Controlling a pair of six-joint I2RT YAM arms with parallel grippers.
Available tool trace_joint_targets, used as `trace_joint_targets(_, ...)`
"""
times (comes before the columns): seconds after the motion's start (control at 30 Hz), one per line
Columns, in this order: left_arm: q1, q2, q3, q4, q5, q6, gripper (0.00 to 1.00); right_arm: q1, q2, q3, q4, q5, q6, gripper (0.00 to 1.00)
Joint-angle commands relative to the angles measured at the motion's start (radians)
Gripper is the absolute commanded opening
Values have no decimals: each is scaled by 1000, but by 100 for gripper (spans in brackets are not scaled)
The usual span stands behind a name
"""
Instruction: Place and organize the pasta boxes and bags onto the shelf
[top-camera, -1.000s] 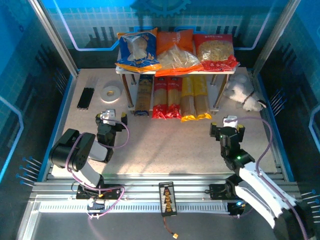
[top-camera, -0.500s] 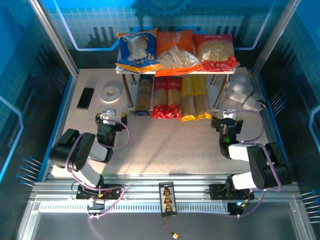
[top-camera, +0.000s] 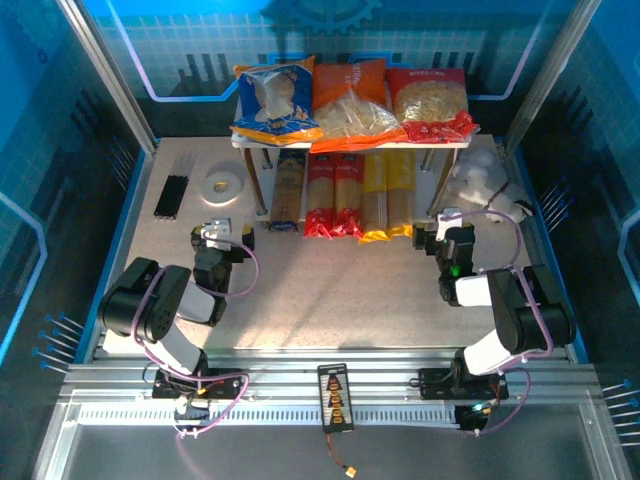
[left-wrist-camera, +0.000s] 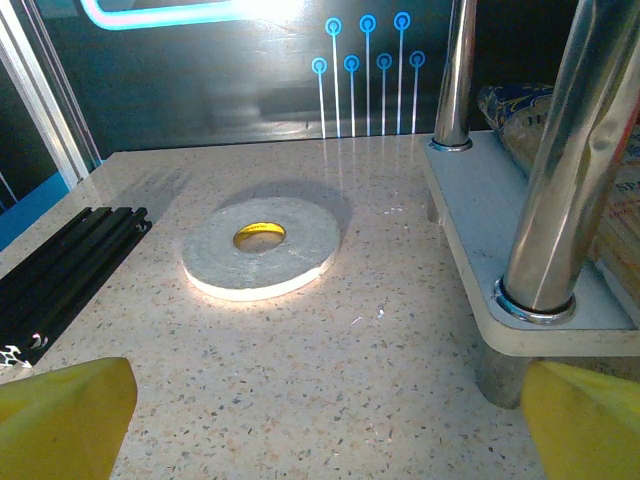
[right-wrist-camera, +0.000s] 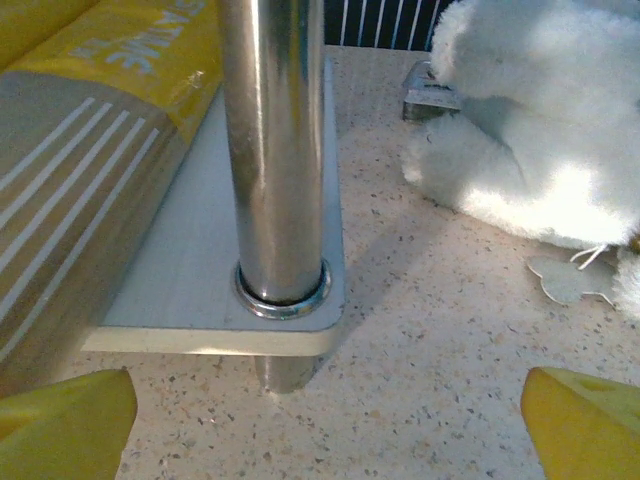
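Top view: three bags lie side by side on the upper board of the shelf. Five pasta boxes lie in a row on the lower board beneath them. Wrist views: the left fingers are spread wide, pinching nothing, and face a roll of tape flat on the surface. A corner post of the shelf stands ahead to their right, apart from them, and black strips lie to their left. The right fingers are likewise spread and empty. A second post stands ahead between them, untouched — a yellow box lies on the board to its left, a white soft toy on the surface to its right.
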Motion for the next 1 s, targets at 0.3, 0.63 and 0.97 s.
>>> trace_joint_targets(0.3,5,11,-11,41,17,5,99,12,9,17,47,-18,-27,100)
trace_joint_targets(0.63,6,11,-11,42,17,5,99,14,9,18,45,-18,-27,100)
trace_joint_targets(0.97,6,11,-11,41,17,5,99,14,8,17,44,-17,-28,100)
